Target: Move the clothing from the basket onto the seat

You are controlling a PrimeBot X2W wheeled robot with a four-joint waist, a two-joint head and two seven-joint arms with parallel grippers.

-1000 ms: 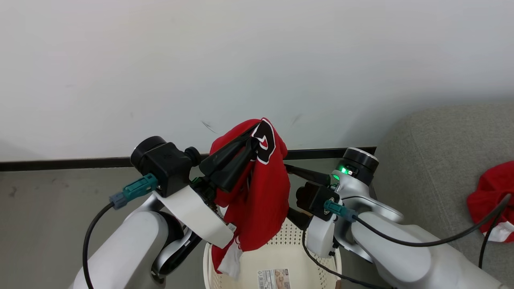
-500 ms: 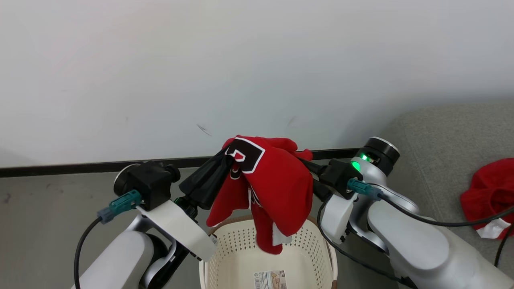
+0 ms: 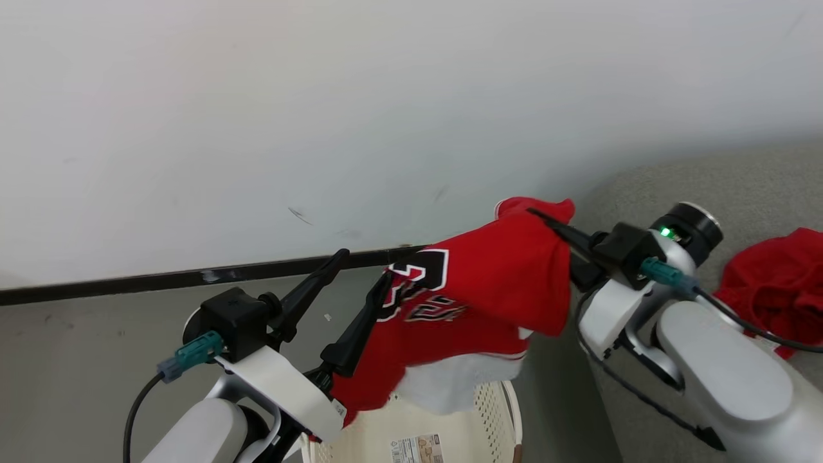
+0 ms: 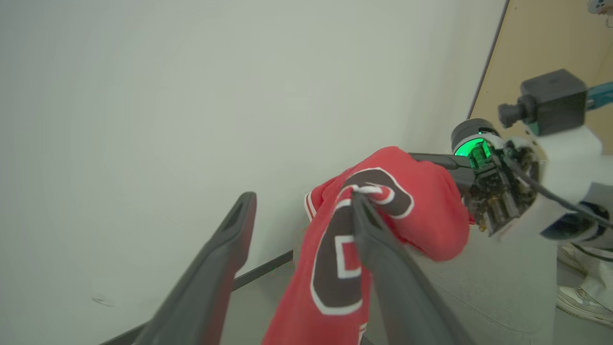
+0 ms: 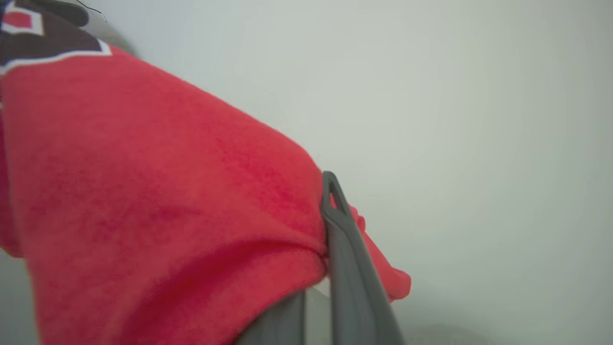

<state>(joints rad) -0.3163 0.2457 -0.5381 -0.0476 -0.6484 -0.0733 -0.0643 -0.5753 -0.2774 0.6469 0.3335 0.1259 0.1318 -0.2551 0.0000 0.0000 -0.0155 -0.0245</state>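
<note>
A red jersey garment (image 3: pixel 508 283) with a black "23" hangs above the basket (image 3: pixel 498 411), its cloth pinched at the top by my right gripper (image 3: pixel 546 215), which is shut on it. The right wrist view has the red cloth (image 5: pixel 167 191) clamped between the closed fingers (image 5: pixel 335 215). My left gripper (image 3: pixel 360 273) stands open to the garment's left, and the cloth drapes against its right finger (image 4: pixel 378 239). A second red garment (image 3: pixel 778 283) lies on the grey seat (image 3: pixel 739 186) at the right.
A white wall (image 3: pixel 321 116) with a black baseboard (image 3: pixel 161 280) stands close behind. Grey floor (image 3: pixel 77 360) lies to the left. The basket floor bears a paper label (image 3: pixel 418 448). A person's shoe (image 4: pixel 579 297) shows at the left wrist view's lower right, near a tan panel (image 4: pixel 546 43).
My left gripper has opened and let go of the garment. My right gripper has shut on it and carried it right, toward the seat. The head camera has also turned right.
</note>
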